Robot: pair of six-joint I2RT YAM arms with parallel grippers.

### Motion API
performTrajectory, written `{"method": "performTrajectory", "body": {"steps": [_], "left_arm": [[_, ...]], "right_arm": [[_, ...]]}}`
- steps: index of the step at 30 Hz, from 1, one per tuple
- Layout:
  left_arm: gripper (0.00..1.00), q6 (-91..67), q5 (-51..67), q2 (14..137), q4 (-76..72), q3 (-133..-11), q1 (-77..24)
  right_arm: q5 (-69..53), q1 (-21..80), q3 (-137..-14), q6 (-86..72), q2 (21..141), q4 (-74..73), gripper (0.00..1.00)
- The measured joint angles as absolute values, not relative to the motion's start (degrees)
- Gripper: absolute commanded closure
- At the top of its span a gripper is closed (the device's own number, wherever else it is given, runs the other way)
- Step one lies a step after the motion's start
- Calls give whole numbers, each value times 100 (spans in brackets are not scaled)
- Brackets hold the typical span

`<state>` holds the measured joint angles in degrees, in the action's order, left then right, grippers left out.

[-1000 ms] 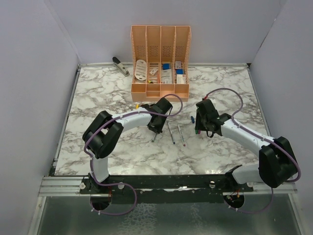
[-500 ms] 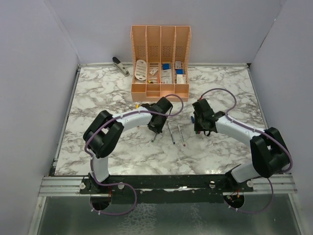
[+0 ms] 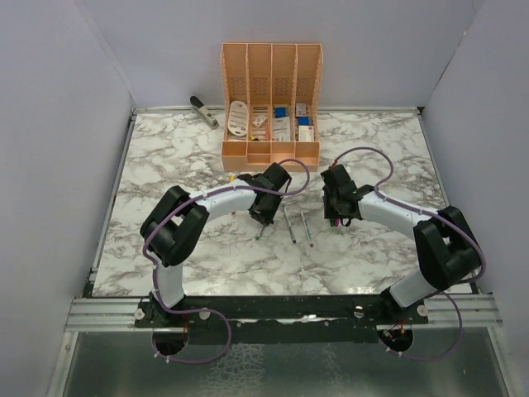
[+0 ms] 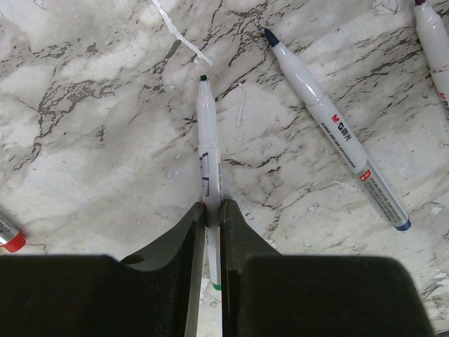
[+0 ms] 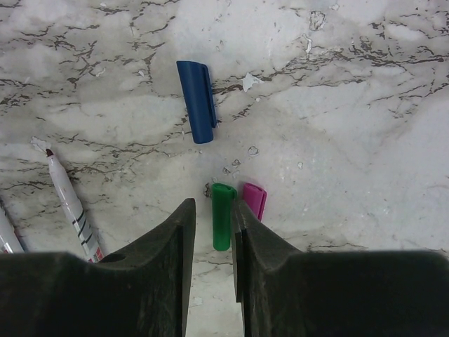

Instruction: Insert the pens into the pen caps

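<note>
Left gripper [image 4: 212, 207] is clenched on 1 green-tipped pen [image 4: 209, 151], tip pointing to 12 o'clock over the marble table [image 4: 105, 140]. 2 more pens at 1–2 o'clock: blue-ended pen [image 4: 337, 140] and a cropped pen [image 4: 435, 42].

Right gripper [image 5: 213, 207] straddles the green cap [image 5: 223, 225]; cannot tell if it pinches. 3 caps counted: magenta cap [image 5: 254, 200] just beside the green cap at 2 o'clock, blue cap [image 5: 196, 102] at 11.

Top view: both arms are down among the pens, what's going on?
The left gripper is shut on one pen, its bare dark tip pointing away over the marble table. The right gripper has its fingers either side of the green cap, which lies beside the magenta cap; whether it is clamped isn't clear. The blue cap and another pen lie loose.
</note>
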<state>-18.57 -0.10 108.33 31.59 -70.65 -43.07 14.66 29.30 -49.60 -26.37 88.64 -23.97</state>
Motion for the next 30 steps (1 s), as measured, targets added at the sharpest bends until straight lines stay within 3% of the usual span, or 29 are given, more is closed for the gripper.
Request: {"method": "performTrajectory", "body": {"steps": [30], "left_arm": [[100,-1734,156,10884,3234,-7150,-4235]], "right_arm": [[1577,2930,-4908,-2746,9111,-2399,73]]}}
